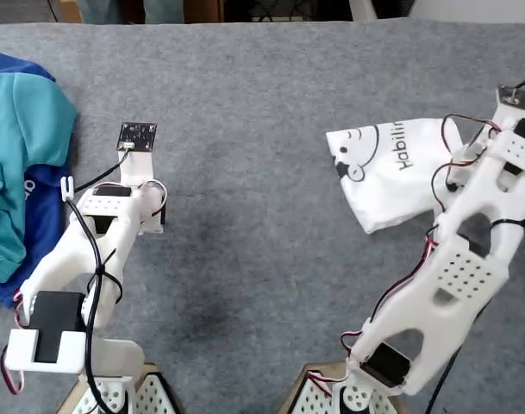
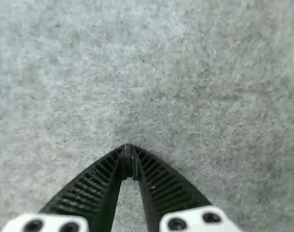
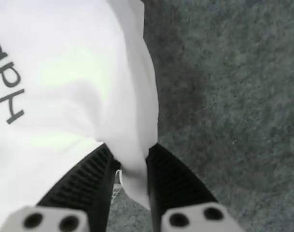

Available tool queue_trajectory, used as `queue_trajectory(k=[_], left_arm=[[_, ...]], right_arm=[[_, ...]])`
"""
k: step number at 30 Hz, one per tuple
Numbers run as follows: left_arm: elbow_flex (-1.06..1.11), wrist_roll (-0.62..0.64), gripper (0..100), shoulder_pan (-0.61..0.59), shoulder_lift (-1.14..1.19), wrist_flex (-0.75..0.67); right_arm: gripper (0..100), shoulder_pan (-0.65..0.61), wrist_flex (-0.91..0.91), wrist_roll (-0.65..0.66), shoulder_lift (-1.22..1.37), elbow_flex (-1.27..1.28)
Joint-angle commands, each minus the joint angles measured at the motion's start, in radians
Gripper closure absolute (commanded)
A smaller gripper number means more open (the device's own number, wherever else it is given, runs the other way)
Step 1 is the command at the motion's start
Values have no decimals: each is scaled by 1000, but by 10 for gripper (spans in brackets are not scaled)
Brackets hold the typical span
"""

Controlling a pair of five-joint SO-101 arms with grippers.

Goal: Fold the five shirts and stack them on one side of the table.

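At the far left of my high view I see a teal shirt lying in a soft, rumpled heap. A blue shirt sits under it, showing along its near side. Both are crumpled knit cloth, and the heap runs past the left border of that view. They rest on the table, which is covered in a grey, short-piled felt with a speckled grain.

Just beside that heap stands my left arm, made of white printed plastic with black motors and loose wires. It is bent forward with its wrist pointed down at bare felt. On the wrist camera the left gripper has its black ribbed fingers pressed together at the tips, holding nothing.

Between the two arms I have a wide stretch of open felt reaching to the table's far edge.

Further right is the white shirt, smooth cloth with dark lettering and a cartoon face, partly folded into a rough slanted rectangle. My right arm stretches up and over its right side. The right gripper is clamped on a bunched fold at the shirt's edge, with cloth pinched between both ribbed fingers and grey felt beside it.
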Motion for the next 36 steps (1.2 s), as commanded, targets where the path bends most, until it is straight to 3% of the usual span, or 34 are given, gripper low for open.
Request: queue_trajectory(k=[1, 8, 10, 14, 17, 20, 23, 30, 36], left_arm=[[-42, 14, 970, -2, -5, 2], [-50, 12, 970, -7, -12, 5], [-62, 11, 971, -12, -21, 32], [-159, 11, 970, -88, -109, 261], [-228, 2, 968, -199, -206, 393], [-275, -75, 967, -321, -308, 453], [-323, -172, 956, -429, -422, 489], [-389, -206, 730, -696, -480, 427], [-449, -210, 733, -768, -226, 219]], right_arm=[[984, 26, 71, 0, 68, -222], [963, 20, 250, 0, 197, -507], [874, 18, 288, -2, 208, -573], [633, 17, 287, -2, 176, -590], [541, 6, 288, -6, 114, -536], [571, -9, 288, -11, 8, -404], [673, -23, 288, -44, -145, -203], [961, -127, 285, -78, -486, 197], [957, -215, 278, -229, -624, 334]])
